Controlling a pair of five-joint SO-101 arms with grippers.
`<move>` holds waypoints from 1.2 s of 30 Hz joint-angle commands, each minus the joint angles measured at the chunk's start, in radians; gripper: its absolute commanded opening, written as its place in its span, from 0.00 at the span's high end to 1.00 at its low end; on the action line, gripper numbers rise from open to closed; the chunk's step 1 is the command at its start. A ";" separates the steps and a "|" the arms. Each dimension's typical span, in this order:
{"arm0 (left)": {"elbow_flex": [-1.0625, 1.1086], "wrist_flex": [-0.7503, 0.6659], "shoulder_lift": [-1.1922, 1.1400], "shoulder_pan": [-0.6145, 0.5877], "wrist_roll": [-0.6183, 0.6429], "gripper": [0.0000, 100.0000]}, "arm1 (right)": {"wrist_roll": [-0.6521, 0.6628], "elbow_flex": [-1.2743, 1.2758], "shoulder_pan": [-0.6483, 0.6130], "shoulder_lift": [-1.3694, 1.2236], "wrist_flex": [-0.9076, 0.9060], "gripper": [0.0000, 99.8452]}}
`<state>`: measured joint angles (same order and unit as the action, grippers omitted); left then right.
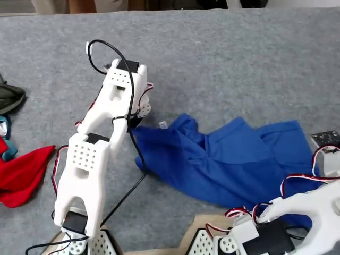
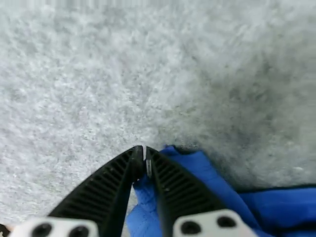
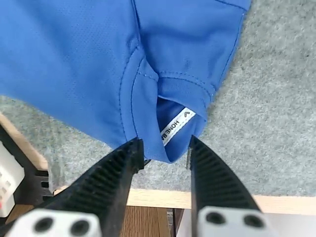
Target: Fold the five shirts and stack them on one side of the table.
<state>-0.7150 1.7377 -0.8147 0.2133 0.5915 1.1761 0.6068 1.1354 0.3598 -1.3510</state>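
Lying crumpled on grey felt [image 1: 239, 64], blue shirt [image 1: 244, 159], left pincer [image 2: 144, 159] together, right pincer [image 3: 165, 143] apart

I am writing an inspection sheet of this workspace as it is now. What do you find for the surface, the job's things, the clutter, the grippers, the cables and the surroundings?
Surface: grey felt cover, lying flat.
Job's things: blue shirt unfolded and crumpled, centre to right; red shirt bunched at the left edge; dark green cloth and teal cloth also at that edge, partly cut off.
Clutter: nothing seen.
Grippers: left gripper shut, tips at the blue shirt's edge; right gripper open, one finger on each side of the collar.
Cables: black cable loops above the left arm; red and white wires on the right arm.
Surroundings: wooden edge below the cover.
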 commanded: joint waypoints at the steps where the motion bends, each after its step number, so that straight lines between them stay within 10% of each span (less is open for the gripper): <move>1: -0.117 0.021 0.012 0.000 0.008 0.98 | 0.009 0.001 0.010 0.035 0.011 0.84; 11: -0.232 0.021 0.260 0.058 -0.023 0.98 | -0.028 -0.004 -0.030 0.042 0.054 0.84; 23: -0.216 0.021 0.384 0.069 -0.097 0.98 | -0.557 -0.291 -0.513 -0.001 0.098 0.84; 36: -0.061 0.021 0.380 0.080 -0.100 0.98 | -0.799 -0.799 -0.707 -0.685 -0.074 0.84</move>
<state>-0.7779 1.7484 -0.4879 0.2869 0.4948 0.3951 -0.0376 0.4803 -0.2186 -1.3295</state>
